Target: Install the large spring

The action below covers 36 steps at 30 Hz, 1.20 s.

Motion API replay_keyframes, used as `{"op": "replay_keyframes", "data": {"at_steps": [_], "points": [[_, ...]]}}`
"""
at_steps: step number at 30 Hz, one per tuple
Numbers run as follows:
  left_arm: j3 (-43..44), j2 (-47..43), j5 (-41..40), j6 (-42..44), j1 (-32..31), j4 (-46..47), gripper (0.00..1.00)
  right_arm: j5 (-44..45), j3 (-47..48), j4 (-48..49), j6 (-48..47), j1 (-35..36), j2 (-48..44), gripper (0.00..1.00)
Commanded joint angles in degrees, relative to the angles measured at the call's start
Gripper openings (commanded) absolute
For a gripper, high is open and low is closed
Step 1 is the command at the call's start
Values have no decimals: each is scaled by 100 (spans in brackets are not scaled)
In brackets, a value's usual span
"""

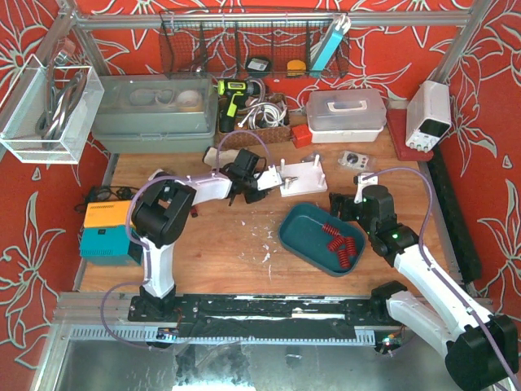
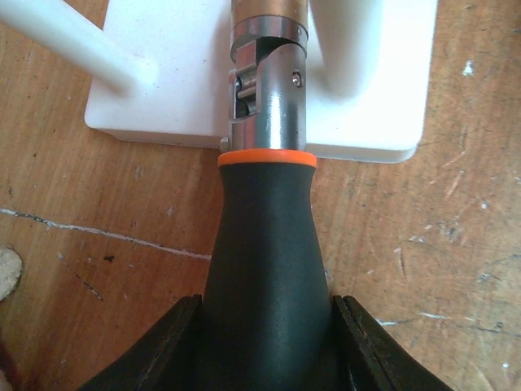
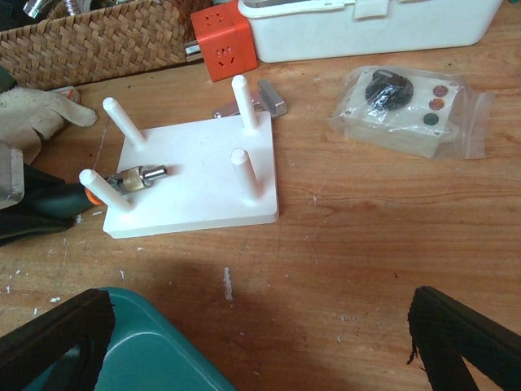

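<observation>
Right gripper (image 3: 256, 338) gapes wide, empty, at the edge of the teal tray (image 1: 295, 232) holding the red springs (image 1: 335, 239), left gripper (image 2: 264, 346) clamped on the driver (image 2: 264, 244) lying across the peg base (image 2: 370, 98); risk: driver blocks a peg or shoves the base when a spring comes over.

The peg board (image 1: 305, 186) sits mid-desk (image 1: 220, 244), and the tray (image 1: 295, 230) lies just before it and to the right, with springs (image 1: 335, 241) in it. The left hand (image 2: 269, 358), at the board's left edge, grips a tool (image 2: 264, 244) whose tip lies on the board, and the right hand (image 3: 256, 301) hangs just right of the tray. A basket (image 1: 254, 134) stands behind the board, and a bagged switch box (image 1: 356, 160) lies to its right rear.
</observation>
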Motion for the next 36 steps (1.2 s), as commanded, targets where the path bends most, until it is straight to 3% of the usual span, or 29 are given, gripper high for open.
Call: {"op": "replay_keyframes", "data": {"at_steps": [1,5,18,22,25,30,33,36], "points": [[-215,-430,186,-88,-64,486,10,125,-114,105,60,48,20,99],[-351,-669,178,-311,-64,875,0,160,-114,106,52,49,42,99],[-694,-1257,-153,-779,-72,1550,0,177,-145,140,68,49,61,99],[-883,-1531,-672,-1194,-67,1867,0,181,-136,125,60,50,56,99],[-1008,-1797,-1544,-2083,-51,2094,0,185,-145,131,75,49,40,99],[-930,-2216,-2881,-4214,26,1296,0,177,-136,126,95,49,51,99],[-923,-2336,-2909,-5454,251,642,0,131,-121,123,125,51,57,99],[-1143,-2361,-2779,-6081,487,342,0,141,-94,65,156,49,51,99]]}}
